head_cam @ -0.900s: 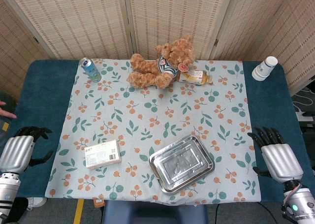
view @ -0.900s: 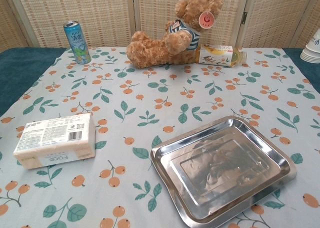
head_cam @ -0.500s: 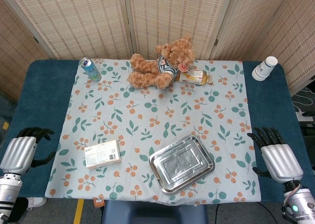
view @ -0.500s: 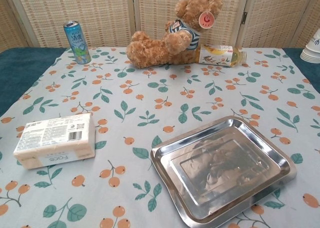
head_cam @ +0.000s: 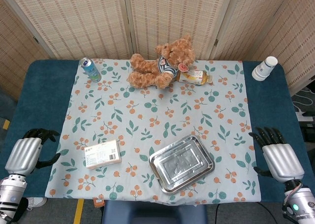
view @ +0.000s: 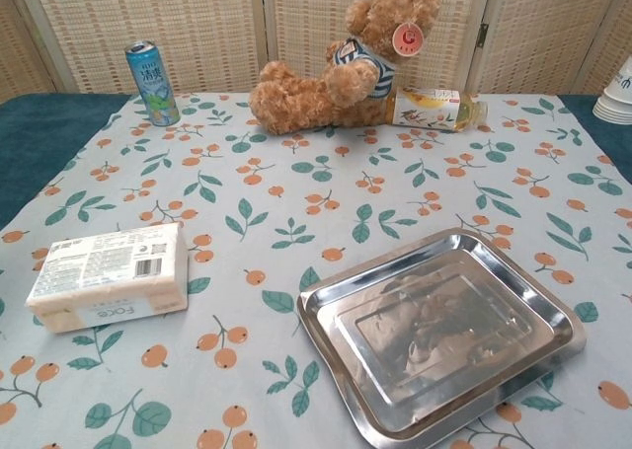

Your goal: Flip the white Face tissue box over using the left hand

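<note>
Nothing is done yet: your left hand (head_cam: 25, 152) sits empty, fingers loosely apart, at the table's 8 o'clock edge, apart from the box (head_cam: 102, 154) lying flat, label side up, at its 3 o'clock, so reach, grip and flip all remain.

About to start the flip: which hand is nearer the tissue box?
Left. The left hand sits just beyond the tissue box; the right hand is across the metal tray.

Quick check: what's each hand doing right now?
Left hand: open, holding nothing, beside the tissue box but apart from it.
Right hand: open, holding nothing.
</note>
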